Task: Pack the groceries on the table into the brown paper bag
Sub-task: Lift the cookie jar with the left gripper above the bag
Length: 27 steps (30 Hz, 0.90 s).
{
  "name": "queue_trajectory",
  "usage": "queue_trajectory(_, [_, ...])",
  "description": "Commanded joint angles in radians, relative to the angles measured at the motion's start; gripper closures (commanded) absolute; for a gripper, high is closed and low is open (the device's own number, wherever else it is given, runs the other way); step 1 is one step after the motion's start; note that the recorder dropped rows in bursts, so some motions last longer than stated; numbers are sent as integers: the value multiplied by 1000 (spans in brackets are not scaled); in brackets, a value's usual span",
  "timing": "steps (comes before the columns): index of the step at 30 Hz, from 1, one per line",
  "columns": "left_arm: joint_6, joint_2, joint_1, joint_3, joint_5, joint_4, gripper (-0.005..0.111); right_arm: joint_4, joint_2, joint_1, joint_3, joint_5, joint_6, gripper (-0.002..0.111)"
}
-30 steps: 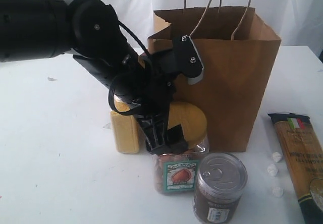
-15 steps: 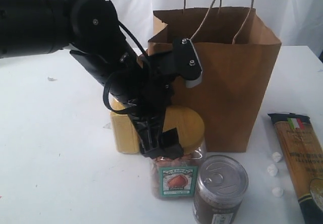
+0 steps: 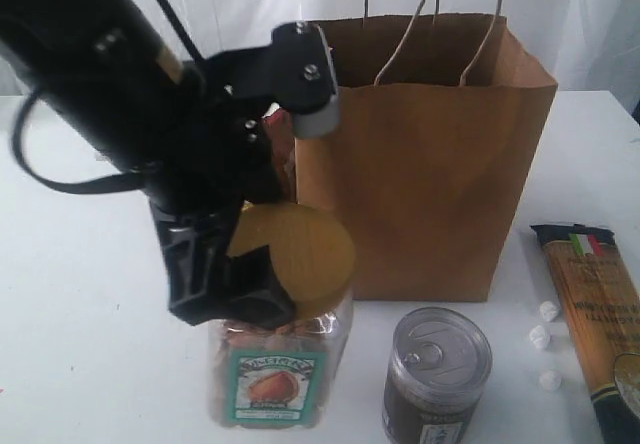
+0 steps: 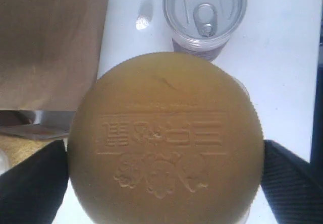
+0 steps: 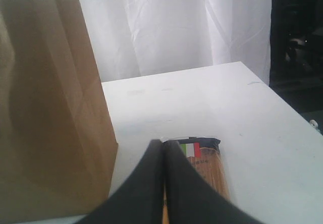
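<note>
Beside brown paper bag [image 3: 430, 164], left gripper [image 4: 164, 178] clamping yellow-lidded jar [image 3: 272, 384], lid [image 4: 166, 113] embossing wrist-view only, right gripper [image 5: 162, 183] closed.

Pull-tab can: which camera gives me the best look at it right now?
Exterior view: the pull-tab can shows its lid, tab and side wall, with only the base cut off by the frame edge. The left wrist view sees mostly its lid from above. The right wrist view misses it.

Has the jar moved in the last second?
Yes. The jar has shifted left in the exterior view, away from the bag and the can, which both stayed put. It also looks larger, so probably nearer the camera.
</note>
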Motion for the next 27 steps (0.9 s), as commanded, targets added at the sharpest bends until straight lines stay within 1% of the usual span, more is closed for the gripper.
queue_trajectory(1, [-8,-113,-5,-2,39,3,107,1,-2,0,-2,-2,-1,108])
queue_trajectory(6, [-8,-201,-5,-2,-7,44,107,1,-2,0,-2,-2,-1,108])
queue_trajectory(9, [-8,-241,-5,-2,-119,101,107,1,-2,0,-2,-2,-1,108])
queue_trajectory(11, [-6,-265,-5,-2,-226,137,107,1,-2,0,-2,-2,-1,108])
queue_trajectory(16, [-6,-295,-5,-2,-547,191,107,1,-2,0,-2,-2,-1,108])
queue_trajectory(17, [-6,-295,-5,-2,-629,191,107,1,-2,0,-2,-2,-1,108])
queue_trajectory(18, [-6,-289,-5,-2,-775,191,107,1,-2,0,-2,-2,-1,108])
queue_trajectory(19, [-6,-281,-5,-2,-850,186,107,1,-2,0,-2,-2,-1,108])
queue_trajectory(20, [-8,-268,-5,-2,-974,186,107,1,-2,0,-2,-2,-1,108])
queue_trajectory(22, [-18,-234,-5,-2,-1092,186,107,1,-2,0,-2,-2,-1,108])
queue_trajectory(23, [-48,-219,-5,-2,-1123,186,107,1,-2,0,-2,-2,-1,108])
queue_trajectory(25, [-192,-154,-5,-2,-1242,186,107,1,-2,0,-2,-2,-1,108])
queue_trajectory(26, [-226,-126,-5,-2,-1320,191,107,1,-2,0,-2,-2,-1,108])
queue_trajectory(27, [-282,-89,-5,-2,-1410,235,107,1,-2,0,-2,-2,-1,108])
